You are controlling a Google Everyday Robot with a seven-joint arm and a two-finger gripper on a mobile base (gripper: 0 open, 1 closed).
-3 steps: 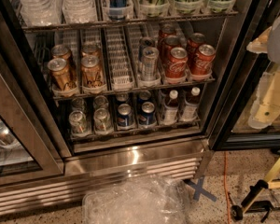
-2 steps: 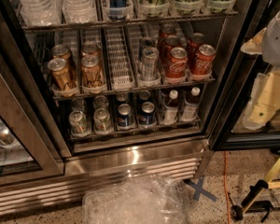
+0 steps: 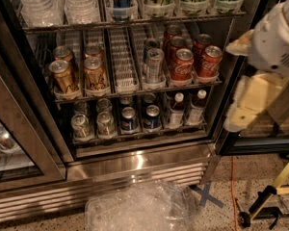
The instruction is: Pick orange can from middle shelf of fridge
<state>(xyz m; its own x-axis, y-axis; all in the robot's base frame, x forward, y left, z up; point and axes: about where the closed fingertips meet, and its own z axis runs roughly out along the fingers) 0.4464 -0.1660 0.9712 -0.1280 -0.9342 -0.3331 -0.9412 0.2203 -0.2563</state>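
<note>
Several copper-orange cans stand in the two left lanes of the middle shelf [image 3: 127, 91]; the front ones are the left orange can [image 3: 62, 76] and its neighbour [image 3: 94, 72]. The fridge [image 3: 135, 163] stands open, with the shelves in plain view. My gripper [image 3: 241, 113] hangs at the right of the picture, in front of the fridge's right door frame. It is level with the middle and bottom shelves, well to the right of the orange cans and apart from them. It holds nothing that I can see.
A tall silver can [image 3: 154, 64] and red Coca-Cola cans [image 3: 183, 64] fill the shelf's right lanes. Cans and bottles [image 3: 176, 109] stand below, water bottles above. A glass door [image 3: 19, 143] stands at left. A plastic bag [image 3: 139, 208], blue tape cross [image 3: 207, 196] and yellow stand [image 3: 279, 186] are on the floor.
My arm and gripper have moved a little to the left, toward the fridge opening. The cans have not moved.
</note>
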